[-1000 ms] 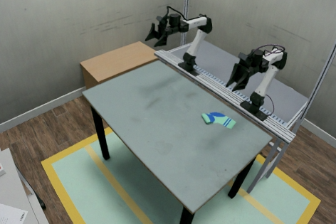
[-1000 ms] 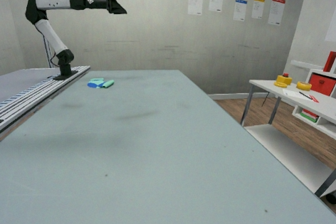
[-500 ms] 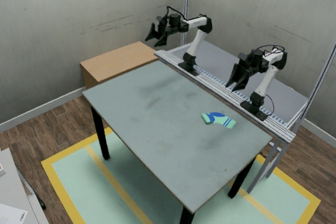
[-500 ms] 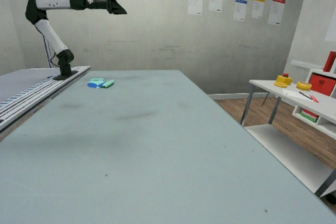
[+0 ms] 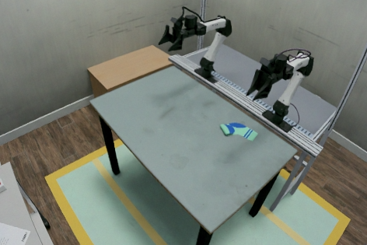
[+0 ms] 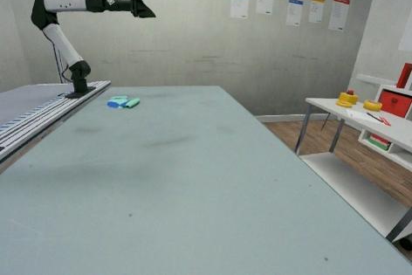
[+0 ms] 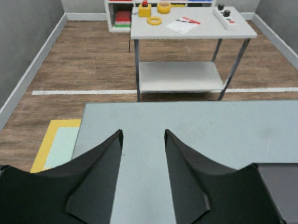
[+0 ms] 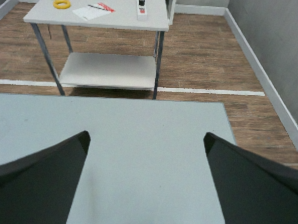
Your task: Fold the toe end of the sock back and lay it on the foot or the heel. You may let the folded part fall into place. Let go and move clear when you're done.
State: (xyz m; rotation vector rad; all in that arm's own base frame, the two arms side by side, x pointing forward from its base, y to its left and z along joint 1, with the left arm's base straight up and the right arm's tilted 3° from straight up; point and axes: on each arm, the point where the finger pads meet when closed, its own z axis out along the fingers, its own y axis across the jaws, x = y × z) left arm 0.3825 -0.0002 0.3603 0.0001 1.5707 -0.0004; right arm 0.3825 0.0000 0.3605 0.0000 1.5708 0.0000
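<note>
Sock (image 5: pixel 242 131) (image 6: pixel 117 104) looked folded, hard to be sure; I'd no reason to touch it, left jaws (image 5: pixel 251 97) (image 6: pixel 152 16) part-open, right jaws (image 5: pixel 164 47) wide.

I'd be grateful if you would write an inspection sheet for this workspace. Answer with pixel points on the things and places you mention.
Surface: table (image 5: pixel 175 145) (image 6: pixel 218 175) (image 7: pixel 142 115) (image 8: pixel 145 155) with a few dark specks
Job's things: green-and-blue sock (image 5: pixel 240 131) (image 6: pixel 117 104) lying on it; exact fold hard to tell
Clutter: nothing seen
Grippers: left gripper (image 5: pixel 251 96) (image 6: pixel 154 16) (image 7: pixel 144 133) partly open, right gripper (image 5: pixel 165 47) (image 8: pixel 147 136) wide open; both raised, jaws empty
Cables: one looping beside each arm, off the table
Surroundings: side table (image 6: pixel 320 101) (image 7: pixel 145 34) (image 8: pixel 125 23) holding yellow items and paper
</note>
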